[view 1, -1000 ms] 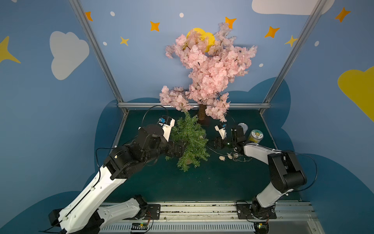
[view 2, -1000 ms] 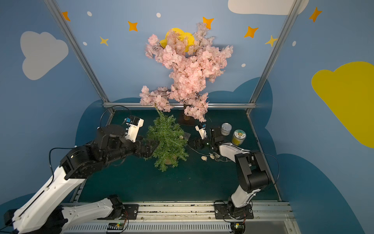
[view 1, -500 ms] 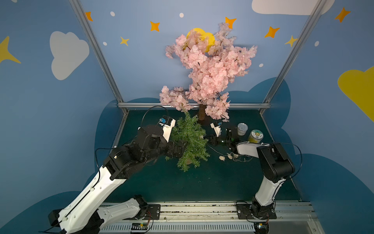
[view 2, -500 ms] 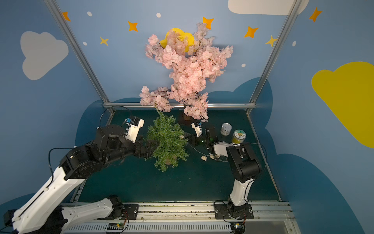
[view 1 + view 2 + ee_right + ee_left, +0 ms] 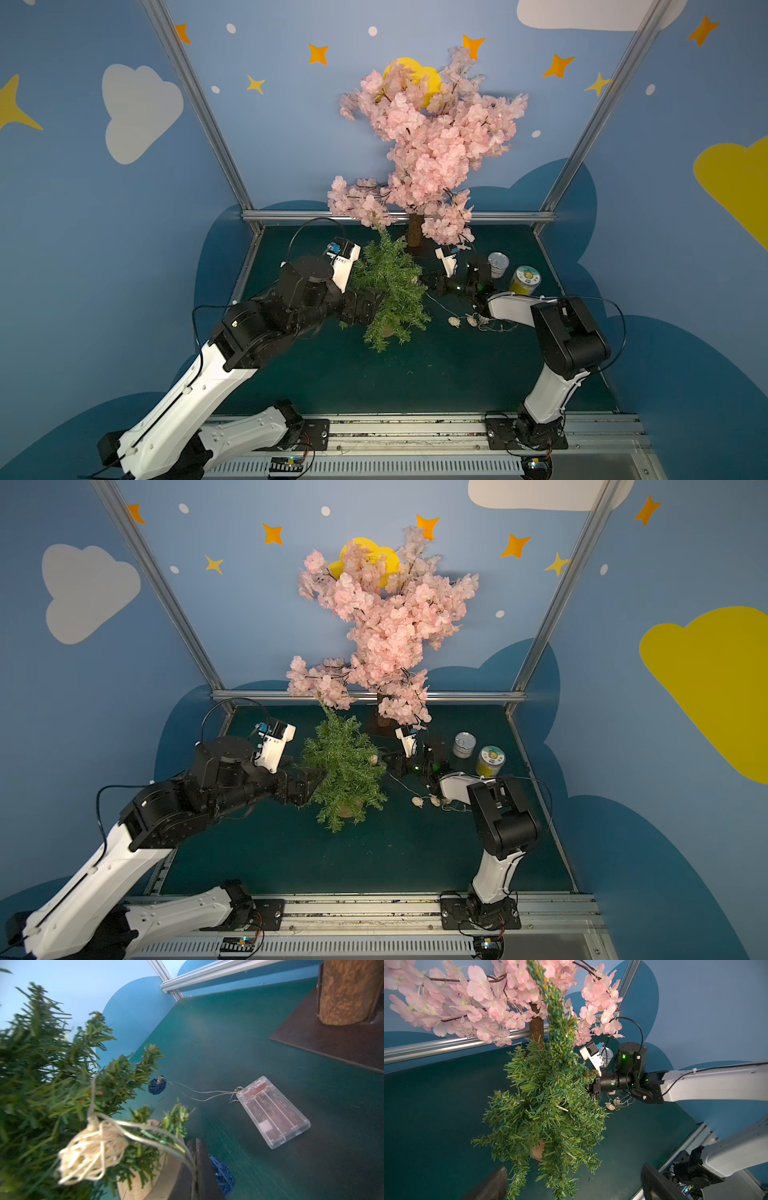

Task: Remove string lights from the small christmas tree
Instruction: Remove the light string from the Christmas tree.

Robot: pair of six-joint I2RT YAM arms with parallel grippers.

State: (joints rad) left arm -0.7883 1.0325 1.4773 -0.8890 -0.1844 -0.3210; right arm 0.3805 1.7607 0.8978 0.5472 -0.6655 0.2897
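The small christmas tree (image 5: 390, 291) (image 5: 345, 771) stands mid-table on a tan pot (image 5: 137, 1184). My right gripper (image 5: 195, 1169) (image 5: 424, 283) sits against the tree's right side, shut on the pale wire of the string lights. A cream ball (image 5: 91, 1151) hangs from that wire in the branches. A blue ball (image 5: 157, 1086) dangles further along, wired to the clear battery box (image 5: 272, 1111) lying on the table. More cream balls (image 5: 469, 320) lie under the right arm. My left gripper (image 5: 571, 1188) (image 5: 368, 305) is open at the tree's left side, with low branches between its fingers.
A tall pink blossom tree (image 5: 428, 137) on a dark base plate (image 5: 324, 1039) stands just behind the small tree, its low branches overhanging. Two cans (image 5: 498, 264) (image 5: 524, 281) stand at the back right. Metal frame rails (image 5: 395, 216) edge the green table.
My right gripper has swung left from the table to the tree's right side and shut on the wire. The left arm has not moved.
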